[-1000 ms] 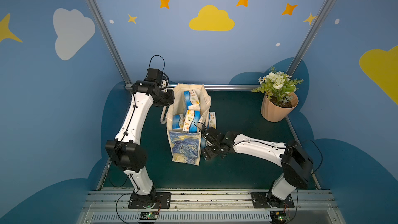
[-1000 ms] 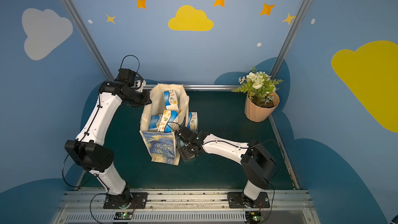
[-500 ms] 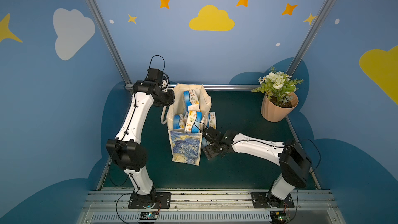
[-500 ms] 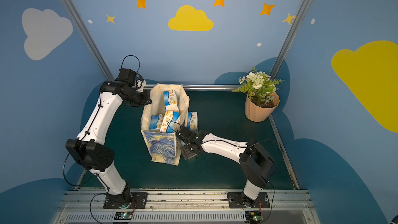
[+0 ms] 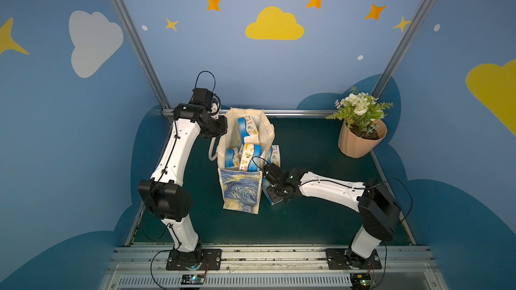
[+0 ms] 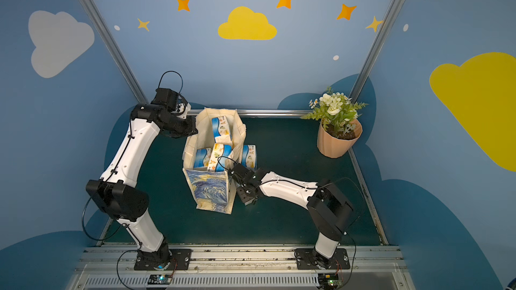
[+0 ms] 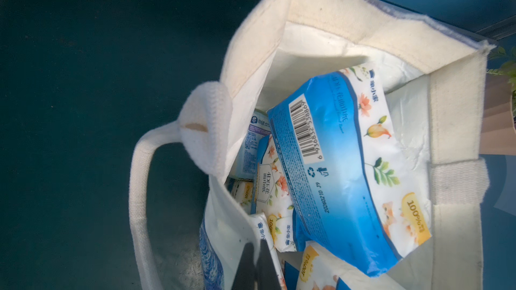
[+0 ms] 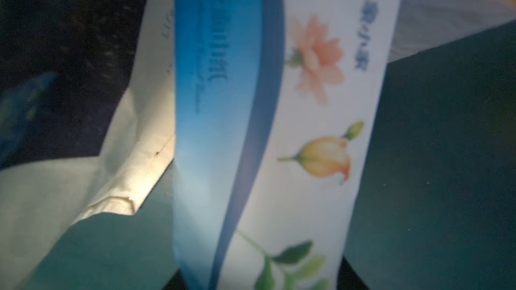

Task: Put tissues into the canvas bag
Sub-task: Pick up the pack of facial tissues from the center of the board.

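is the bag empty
No, the left wrist view shows several tissue packs lying inside the bag.

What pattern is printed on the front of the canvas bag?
The canvas bag front shows blue and yellow swirls, clearest in a top view.

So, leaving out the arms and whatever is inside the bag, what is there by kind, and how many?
Cream canvas tote bag with blue-yellow print: 1
White-and-blue soft tissue packs outside it: 2
Ribbed peach flowerpot with white flowers: 1
Total: 4
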Tool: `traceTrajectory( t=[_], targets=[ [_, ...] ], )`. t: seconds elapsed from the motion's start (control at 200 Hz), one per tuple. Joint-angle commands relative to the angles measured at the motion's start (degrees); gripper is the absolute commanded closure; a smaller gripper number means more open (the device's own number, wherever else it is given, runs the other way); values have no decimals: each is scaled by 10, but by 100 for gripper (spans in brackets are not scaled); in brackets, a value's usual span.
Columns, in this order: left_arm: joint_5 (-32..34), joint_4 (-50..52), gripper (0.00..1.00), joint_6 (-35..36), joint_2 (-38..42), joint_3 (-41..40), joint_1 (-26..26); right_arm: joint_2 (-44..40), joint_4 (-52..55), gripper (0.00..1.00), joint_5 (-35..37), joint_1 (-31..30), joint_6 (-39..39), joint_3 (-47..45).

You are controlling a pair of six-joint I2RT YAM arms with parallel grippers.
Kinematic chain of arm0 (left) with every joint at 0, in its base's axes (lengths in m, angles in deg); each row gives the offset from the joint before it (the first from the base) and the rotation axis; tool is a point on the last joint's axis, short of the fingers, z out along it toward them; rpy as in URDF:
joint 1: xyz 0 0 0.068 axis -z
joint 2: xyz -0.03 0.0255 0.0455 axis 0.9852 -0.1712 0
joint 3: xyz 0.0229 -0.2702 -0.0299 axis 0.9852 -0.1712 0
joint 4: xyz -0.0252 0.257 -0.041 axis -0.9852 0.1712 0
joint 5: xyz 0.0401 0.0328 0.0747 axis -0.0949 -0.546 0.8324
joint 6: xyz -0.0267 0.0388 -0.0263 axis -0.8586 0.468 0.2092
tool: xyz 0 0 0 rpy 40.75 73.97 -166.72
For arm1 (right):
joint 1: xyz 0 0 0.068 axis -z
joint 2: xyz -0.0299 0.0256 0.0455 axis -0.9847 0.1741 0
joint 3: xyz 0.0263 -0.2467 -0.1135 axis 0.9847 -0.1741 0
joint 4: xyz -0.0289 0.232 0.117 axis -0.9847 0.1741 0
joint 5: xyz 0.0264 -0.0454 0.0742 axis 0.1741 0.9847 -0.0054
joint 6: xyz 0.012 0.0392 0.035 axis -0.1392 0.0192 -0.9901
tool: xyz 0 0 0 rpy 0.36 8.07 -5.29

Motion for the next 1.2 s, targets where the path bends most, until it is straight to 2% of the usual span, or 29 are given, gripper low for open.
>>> traceTrajectory(
  t=[0.0, 0.155, 0.321, 0.481, 0.641, 0.761, 0.856, 0.997, 1.192],
  targets=[
    [-1, 2, 96, 2, -11, 17, 4, -57, 39, 68, 19, 6, -26, -31],
    [-2, 2, 96, 1, -12, 19, 5, -173, 87, 68, 46, 10, -52, -59],
    [-5, 0, 96, 1, -14, 20, 6, -310, 187, 68, 148, 28, -93, -51],
    [1, 4, 96, 3, -13, 23, 14, -403, 215, 68, 214, 71, -50, 21],
    [2, 6, 96, 4, -12, 39, 23, -359, 175, 68, 208, 90, 46, 154],
    [4, 9, 96, 3, -15, 50, 26, -308, 207, 66, 201, 90, 66, 233],
    [6, 10, 96, 4, -14, 48, 25, -306, 226, 66, 219, 90, 57, 222],
    [10, 12, 96, 8, -15, 49, 25, -342, 238, 64, 254, 95, 32, 189],
    [8, 16, 96, 9, -22, 59, 25, -386, 300, 63, 322, 106, 19, 189]
  ],
)
